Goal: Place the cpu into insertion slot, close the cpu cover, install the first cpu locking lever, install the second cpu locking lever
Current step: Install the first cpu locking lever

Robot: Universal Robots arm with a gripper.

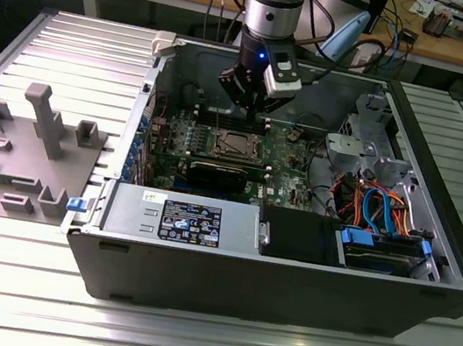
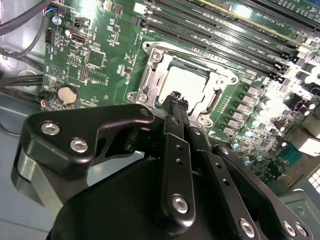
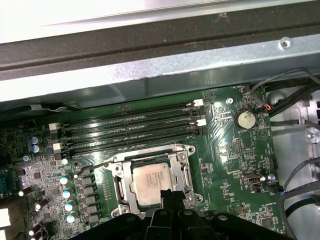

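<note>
The cpu (image 3: 152,182) lies flat in the socket on the green motherboard, its pale metal face up; it also appears in the second wrist view (image 2: 187,82) and in the exterior view (image 1: 232,144). Around it the silvery cpu cover (image 3: 186,172) (image 2: 150,82) lies down as a frame. A thin wire lever (image 3: 102,163) sticks out from one side of the socket. My gripper (image 2: 176,97) (image 3: 169,192) (image 1: 257,117) hangs just above the socket's edge, its two black fingers closed together with nothing between them.
The board sits deep in an open computer case (image 1: 426,285). Memory slots (image 3: 130,132) run beside the socket, with a coin battery (image 3: 243,119) nearby. A power supply (image 1: 197,221) and cabled drive bay (image 1: 383,221) fill the front. A grey fixture (image 1: 22,147) stands outside the case.
</note>
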